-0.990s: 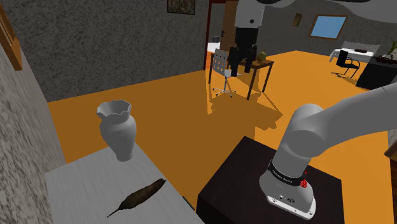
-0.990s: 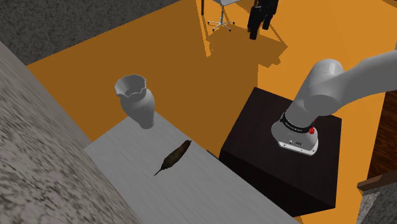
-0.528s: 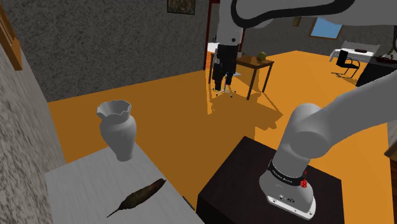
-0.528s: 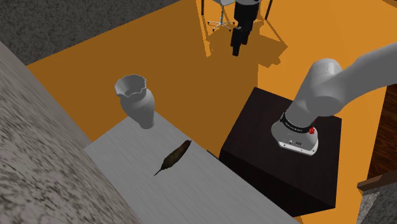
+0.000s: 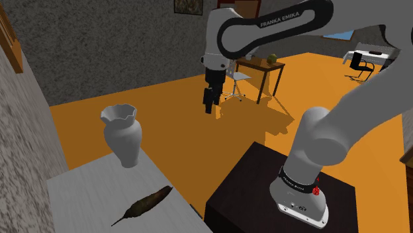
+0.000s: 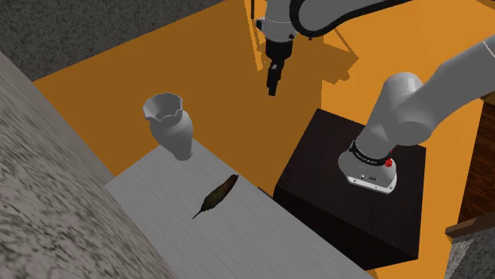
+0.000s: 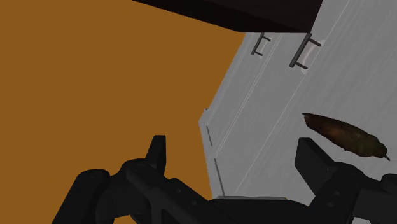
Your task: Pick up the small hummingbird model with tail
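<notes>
The hummingbird model [image 5: 147,204] is a slim dark brown shape with a thin pointed end, lying flat on the grey table top [image 5: 79,198]. The second exterior view shows the bird [image 6: 218,194] near the table's middle. My black gripper [image 5: 210,102] hangs open above the orange floor, well away from the table and high over it. From the second exterior view the gripper [image 6: 273,82] points down, beyond the vase. In the wrist view the gripper [image 7: 233,149] has its fingers wide apart with nothing between them, and the bird [image 7: 347,135] lies just past the right-hand finger.
A grey fluted vase [image 5: 123,136] stands upright on the table's far end, also in the second exterior view [image 6: 170,125]. The dark stand [image 5: 245,192] sits close beside the table. A small wooden table [image 5: 268,66] and a chair [image 5: 233,83] stand far back. A rough wall borders the table.
The arm has swung toward the shoulder view's left and come lower, bringing the gripper nearer the table. The fingers stay open. Bird and vase have not moved.
</notes>
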Controlling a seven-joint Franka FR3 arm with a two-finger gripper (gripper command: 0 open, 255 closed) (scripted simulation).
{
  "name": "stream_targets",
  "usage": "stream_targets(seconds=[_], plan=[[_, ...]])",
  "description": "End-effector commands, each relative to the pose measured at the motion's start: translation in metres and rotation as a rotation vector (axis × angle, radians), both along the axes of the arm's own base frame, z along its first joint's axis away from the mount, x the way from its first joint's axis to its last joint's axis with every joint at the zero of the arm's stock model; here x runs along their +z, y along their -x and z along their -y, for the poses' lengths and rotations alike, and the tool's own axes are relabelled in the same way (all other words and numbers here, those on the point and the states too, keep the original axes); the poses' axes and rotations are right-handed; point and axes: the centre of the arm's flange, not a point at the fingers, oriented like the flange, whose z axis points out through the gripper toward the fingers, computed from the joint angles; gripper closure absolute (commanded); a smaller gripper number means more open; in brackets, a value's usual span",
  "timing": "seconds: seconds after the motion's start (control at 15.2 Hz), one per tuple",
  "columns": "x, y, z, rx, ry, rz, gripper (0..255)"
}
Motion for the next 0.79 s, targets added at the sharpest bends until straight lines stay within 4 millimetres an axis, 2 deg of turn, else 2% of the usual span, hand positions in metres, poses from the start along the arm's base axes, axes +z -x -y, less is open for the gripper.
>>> stream_targets(seconds=[0.0,0.73], plan=[[-0.016,-0.012,-0.017,0.061,-0.008,0.009,0],[-0.109,-0.050,-0.116,0.387,-0.051,0.048,0]])
